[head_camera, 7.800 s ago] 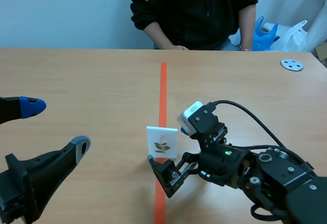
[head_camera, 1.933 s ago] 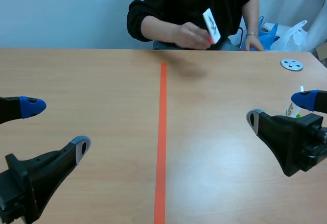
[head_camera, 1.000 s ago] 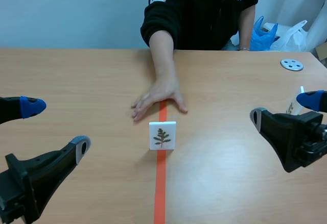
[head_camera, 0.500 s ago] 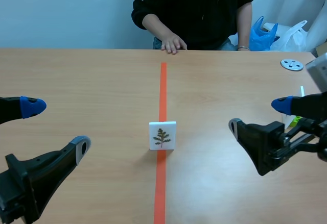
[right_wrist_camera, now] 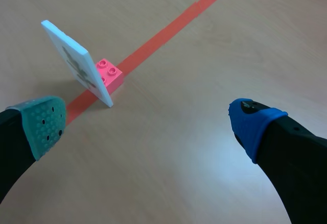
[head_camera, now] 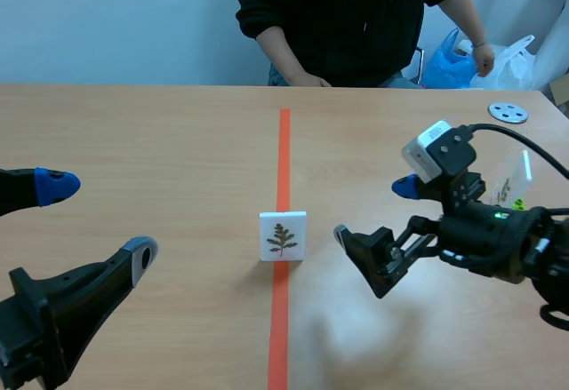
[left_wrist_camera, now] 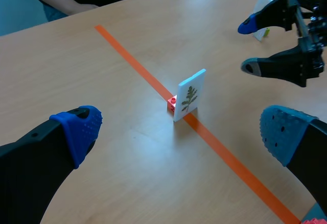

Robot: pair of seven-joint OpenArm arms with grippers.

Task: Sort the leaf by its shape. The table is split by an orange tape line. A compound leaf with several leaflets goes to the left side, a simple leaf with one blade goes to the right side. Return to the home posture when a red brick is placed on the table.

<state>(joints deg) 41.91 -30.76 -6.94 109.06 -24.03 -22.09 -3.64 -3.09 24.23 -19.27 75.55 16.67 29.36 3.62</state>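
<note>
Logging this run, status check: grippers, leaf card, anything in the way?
Left gripper open, low at its side. Right gripper open, just right of leaf card. Card upright on the tape line, ungripped. Nothing between them.

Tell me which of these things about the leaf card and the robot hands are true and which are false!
1. The leaf card stands upright on the orange line. True.
2. The right gripper is holding the card. False: it is open and apart from the card.
3. A small pink brick sits right behind the card. True.
4. The left gripper is shut. False: its fingers are wide apart, holding nothing.
</note>
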